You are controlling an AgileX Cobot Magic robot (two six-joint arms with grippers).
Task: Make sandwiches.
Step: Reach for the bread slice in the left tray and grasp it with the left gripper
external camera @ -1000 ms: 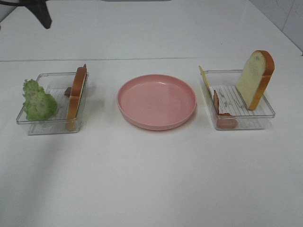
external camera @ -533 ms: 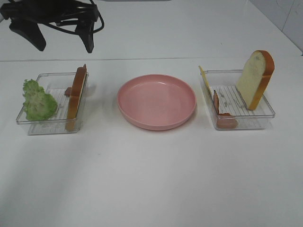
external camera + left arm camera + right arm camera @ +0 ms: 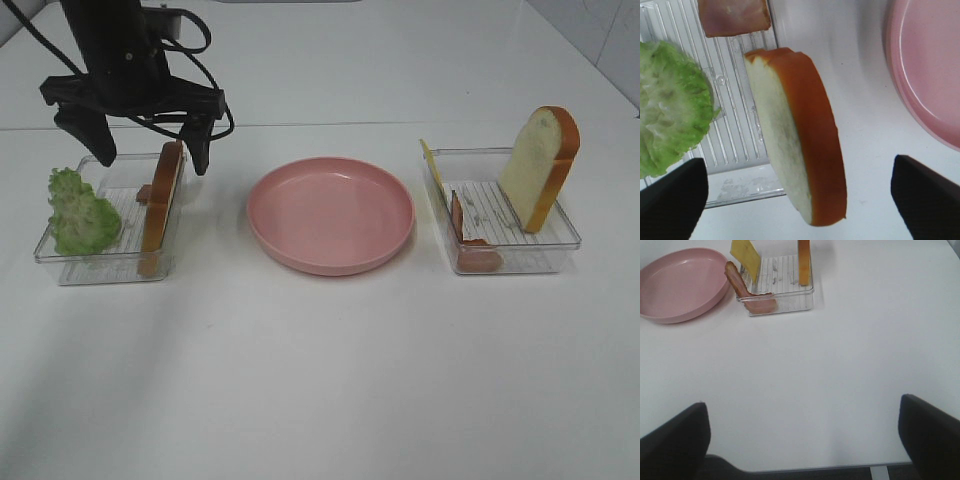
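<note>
The right hand [image 3: 802, 434] hangs over the near edge of the white counter [image 3: 320, 380]. Its two fingers are spread wide and hold nothing. It is well away from the food.

Next come two clear trays with a pink plate [image 3: 330, 213] between them. No sandwich has been made yet, and all the parts sit in the trays. The right tray [image 3: 520, 258] holds bacon [image 3: 477, 257] at the front, then yellow cheese [image 3: 431, 165] and a leaning bread slice [image 3: 538, 165]. The left tray [image 3: 100, 268] holds green lettuce [image 3: 82, 212], a small piece of meat [image 3: 734, 17] and a standing slice [image 3: 810, 140]. That slice stands on its edge against the tray wall nearest the plate.

Farthest back, the left hand [image 3: 150, 160] hovers just over the standing slice. It is open, with one finger on each side and no touch yet.

I think the job now is to pick up this bread. To do it well, the hand should go straight down. One finger should slip inside the tray on the white face. The other finger should stay outside and miss the wall. Squeeze softly, lift straight up, then lay the slice flat on the plate.
</note>
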